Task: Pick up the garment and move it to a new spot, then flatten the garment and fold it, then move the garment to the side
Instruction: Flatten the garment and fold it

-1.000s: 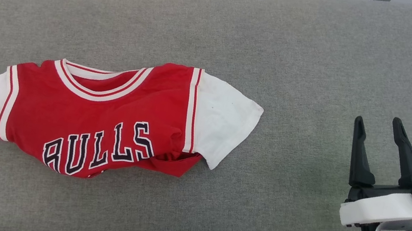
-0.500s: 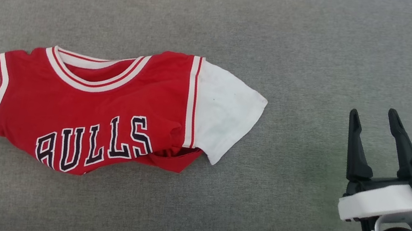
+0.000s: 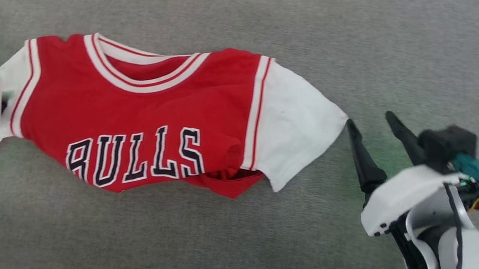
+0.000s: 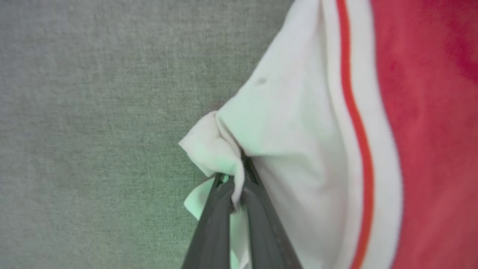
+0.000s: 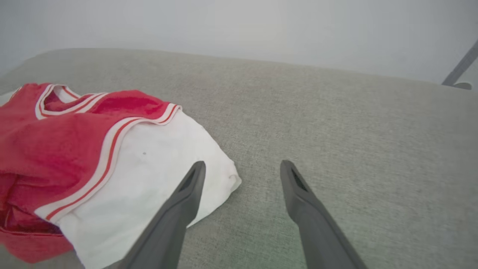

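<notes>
Garment: the garment (image 3: 142,103) lies face up, "BULLS" readable, across the middle and left of the head view on the grey fabric surface (image 3: 220,248). Its lower part is bunched under itself, so it is not flat.

Left claw: the left claw (image 4: 234,186) is clamped on the tip of the left-hand sleeve (image 3: 12,67), at the left edge of the head view. The left wrist view shows white cloth gathered into a knot between the two dark fingers.

Right claw: the right claw (image 3: 368,118) stands spread wide with nothing in it. One fingertip is just beside the edge of the right-hand sleeve (image 3: 294,124), at the right of the frame.

Change: a second ago the left claw was spread and barely in the frame; it has since snapped closed on the cloth. The right claw has swung from the lower right up toward the other sleeve.

Camera: the head view has tipped down, so the shirt's shift in the frame is partly the camera's.

Meaning: one side of the pick-up looks secured. The second hold is not yet made, so the lift to a new spot probably waits on it.

Risk: the pinch takes little cloth and could slip under pull.
</notes>
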{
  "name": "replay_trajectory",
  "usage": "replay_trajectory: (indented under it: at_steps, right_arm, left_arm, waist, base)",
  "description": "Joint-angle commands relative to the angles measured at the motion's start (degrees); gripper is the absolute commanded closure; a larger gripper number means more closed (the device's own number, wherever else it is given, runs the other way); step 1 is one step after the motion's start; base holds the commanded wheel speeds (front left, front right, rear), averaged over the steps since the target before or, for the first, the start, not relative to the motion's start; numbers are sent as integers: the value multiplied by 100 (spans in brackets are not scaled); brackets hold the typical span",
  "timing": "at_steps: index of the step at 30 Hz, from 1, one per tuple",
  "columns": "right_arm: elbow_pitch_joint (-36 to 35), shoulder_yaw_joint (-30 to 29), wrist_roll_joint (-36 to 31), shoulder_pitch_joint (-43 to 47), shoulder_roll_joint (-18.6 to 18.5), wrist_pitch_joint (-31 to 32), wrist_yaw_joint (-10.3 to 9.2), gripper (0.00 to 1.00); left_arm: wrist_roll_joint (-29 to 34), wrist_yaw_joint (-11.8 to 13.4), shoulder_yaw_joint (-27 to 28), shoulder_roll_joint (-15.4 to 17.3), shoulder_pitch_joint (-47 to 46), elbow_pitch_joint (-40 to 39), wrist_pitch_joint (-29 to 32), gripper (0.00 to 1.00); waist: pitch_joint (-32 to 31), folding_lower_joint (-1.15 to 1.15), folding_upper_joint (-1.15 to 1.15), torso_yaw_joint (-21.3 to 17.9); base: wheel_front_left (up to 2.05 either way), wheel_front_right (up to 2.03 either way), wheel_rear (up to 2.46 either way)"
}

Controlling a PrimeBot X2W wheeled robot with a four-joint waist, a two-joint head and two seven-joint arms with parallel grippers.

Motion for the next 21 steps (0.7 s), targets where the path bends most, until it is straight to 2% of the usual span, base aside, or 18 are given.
replay_trajectory:
  at_steps: [1, 8, 16, 17, 18, 19, 21]
  right_arm:
    - [138, 109, 115, -197, -95, 333, -2, 0]
    - [639, 337, 389, -745, -293, 1368, -1, 0]
    - [1682, 856, 696, -1162, -324, 3123, 1, 0]
    - [1820, 916, 708, -1191, -379, 3368, 0, 39]
    - [1943, 956, 794, -1199, -408, 3607, 0, 89]
    - [2005, 970, 844, -1226, -441, 3780, 0, 100]
    - [1980, 911, 945, -1375, -518, 3933, 0, 100]
  left_arm:
    - [85, -83, -157, -241, 26, 143, -43, 100]
    - [175, -289, -240, -549, -281, 321, -200, 100]
    - [202, -479, -294, -834, -541, 621, -455, 100]
    - [216, -504, -303, -859, -552, 667, -495, 100]
    - [220, -519, -305, -891, -581, 705, -518, 100]
    - [231, -540, -313, -914, -616, 754, -541, 100]
    - [277, -551, -320, -915, -712, 813, -626, 100]
  waist:
    - [62, 0, 0, 177]
    - [154, 0, 0, 513]
    - [227, 0, 0, 757]
    - [222, 0, 0, 774]
    - [213, 0, 0, 791]
    - [194, 0, 0, 805]
    - [150, 0, 0, 817]
  base:
    - [0, 0, 0]
    - [0, 0, 0]
    - [0, 0, 0]
    - [0, 0, 0]
    - [0, 0, 0]
    - [0, 0, 0]
    - [0, 0, 0]
